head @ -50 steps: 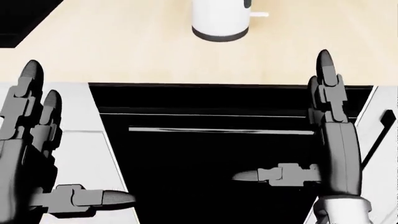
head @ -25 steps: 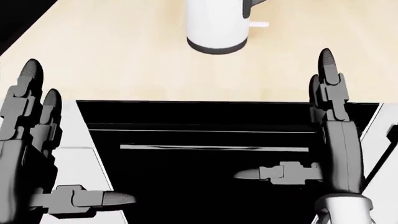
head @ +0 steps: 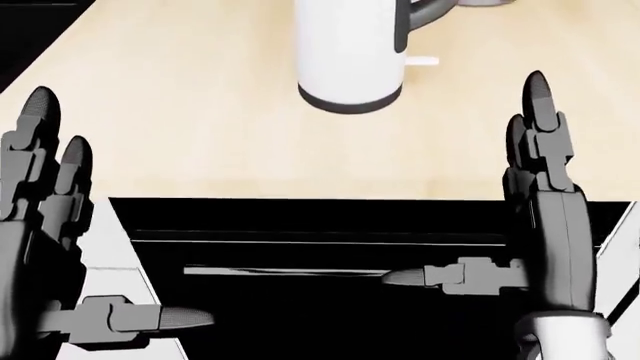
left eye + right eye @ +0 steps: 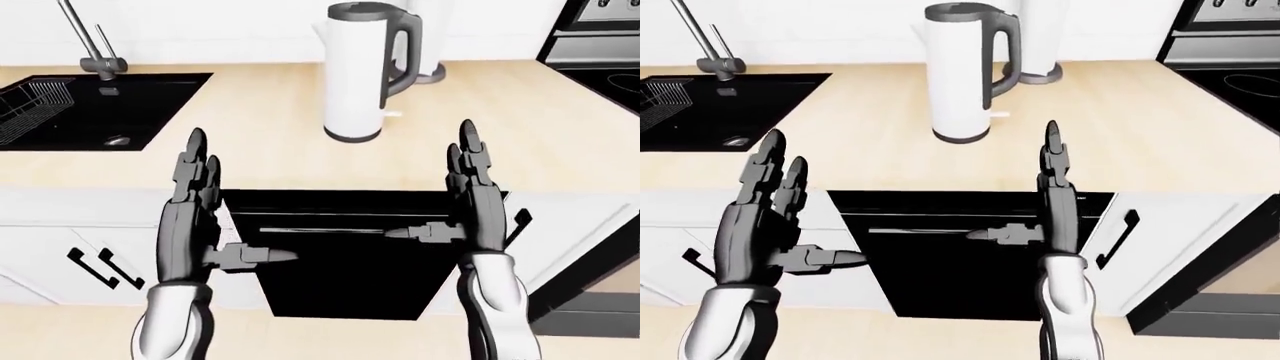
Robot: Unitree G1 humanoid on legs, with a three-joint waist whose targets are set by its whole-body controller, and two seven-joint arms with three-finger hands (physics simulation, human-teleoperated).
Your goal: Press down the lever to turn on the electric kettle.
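Note:
A white electric kettle [image 4: 355, 75] with a dark handle stands upright on the light wood counter [image 4: 270, 142], top centre in the left-eye view. Its small white lever [image 4: 393, 115] sticks out at the base on the right, under the handle; it also shows in the head view [image 3: 422, 61]. My left hand [image 4: 235, 202] and right hand [image 4: 430, 184] are both open, fingers straight up and thumbs pointing inward. They are in front of the counter edge, apart from the kettle. Both are empty.
A black sink [image 4: 100, 112] with a faucet [image 4: 90, 45] and a rack lies at the left. A black stove [image 4: 600, 67] is at the right. A black appliance door [image 4: 350, 262] sits under the counter between my hands. White cabinets with dark handles [image 4: 100, 266] flank it.
The whole head view has shifted: the counter edge and the kettle have slid down the picture and look nearer. Both hands keep the same open pose.

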